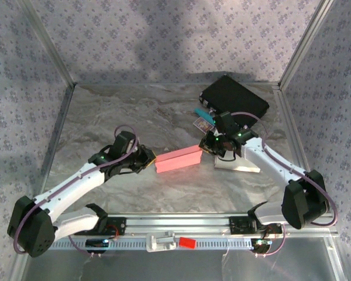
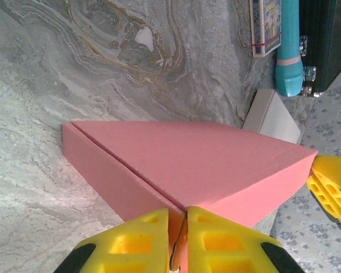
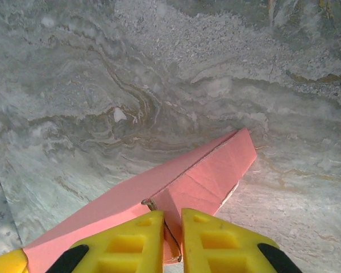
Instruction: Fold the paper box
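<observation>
The left gripper meets the left end of the pink paper box. Its yellow fingers are pressed nearly together, pinching a thin edge of that end between them. The box hangs closed between the grippers above the marbled table, its long side running left to right and its right end a little higher in the overhead view. At the box's right end the right gripper pinches a small flap, its fingers almost touching. Just right of the box lies a flat white carton. Beyond the box's right end sit a teal tube and a black case.
</observation>
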